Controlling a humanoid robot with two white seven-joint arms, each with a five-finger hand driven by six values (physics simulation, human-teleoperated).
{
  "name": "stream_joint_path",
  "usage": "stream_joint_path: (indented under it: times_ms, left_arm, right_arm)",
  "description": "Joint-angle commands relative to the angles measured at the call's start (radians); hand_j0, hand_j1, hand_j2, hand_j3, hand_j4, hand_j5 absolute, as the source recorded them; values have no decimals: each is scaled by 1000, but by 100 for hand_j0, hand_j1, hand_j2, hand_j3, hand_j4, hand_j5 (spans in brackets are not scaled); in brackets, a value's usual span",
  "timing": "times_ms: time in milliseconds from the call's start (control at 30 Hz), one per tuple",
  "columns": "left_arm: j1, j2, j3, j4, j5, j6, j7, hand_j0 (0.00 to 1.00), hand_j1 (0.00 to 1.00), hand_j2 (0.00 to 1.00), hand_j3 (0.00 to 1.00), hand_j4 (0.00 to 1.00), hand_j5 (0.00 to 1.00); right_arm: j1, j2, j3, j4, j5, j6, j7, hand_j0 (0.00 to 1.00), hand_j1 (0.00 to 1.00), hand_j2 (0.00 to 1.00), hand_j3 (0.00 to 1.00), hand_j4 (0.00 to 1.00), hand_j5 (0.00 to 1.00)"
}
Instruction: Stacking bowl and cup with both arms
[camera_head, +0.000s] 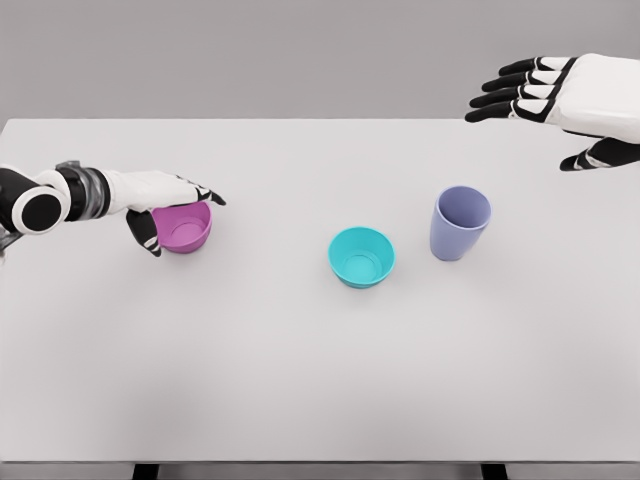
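A pink bowl (185, 229) sits upright on the white table (300, 380) at the left. My left hand (172, 207) wraps it from the left and above, fingers over the far rim and thumb on the near side. In the middle stands a teal bowl (361, 257), upright and untouched. To its right is a tall lavender cup (459, 223), also upright. My right hand (540, 100) hovers high at the upper right, above and behind the cup, fingers stretched out flat and holding nothing.
The table's far edge runs across the top and its front edge along the bottom. Only the three vessels stand on it.
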Motion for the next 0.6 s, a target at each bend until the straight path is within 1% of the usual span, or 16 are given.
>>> stream_joint_path:
  times_ms: [0, 300, 333, 400, 467, 567]
  left_arm:
    - [0, 1, 0, 5, 0, 0, 0, 100, 100, 100, 100, 100, 100]
    - [2, 1, -3, 6, -1, 0, 0, 100, 100, 100, 100, 100, 100]
    - [2, 1, -3, 6, -1, 1, 0, 99, 99, 99, 99, 99, 99]
    - [3, 1, -3, 6, -1, 1, 0, 92, 92, 92, 92, 92, 92]
    - [3, 1, -5, 6, -1, 3, 0, 88, 88, 88, 88, 88, 88]
    - [3, 1, -5, 6, -1, 3, 0, 86, 86, 86, 86, 86, 86]
  right_arm:
    - [-2, -1, -1, 0, -5, 3, -1, 100, 100, 100, 100, 100, 100]
    - [-3, -2, -1, 0, -5, 3, -1, 100, 100, 100, 100, 100, 100]
    - [-3, -2, -1, 0, -5, 3, -1, 100, 100, 100, 100, 100, 100]
    - [2, -2, -1, 0, -5, 3, -1, 100, 100, 100, 100, 100, 100]
    - [5, -1, -1, 0, -5, 3, -1, 100, 100, 100, 100, 100, 100]
    - [5, -1, -1, 0, -7, 3, -1, 100, 100, 100, 100, 100, 100]
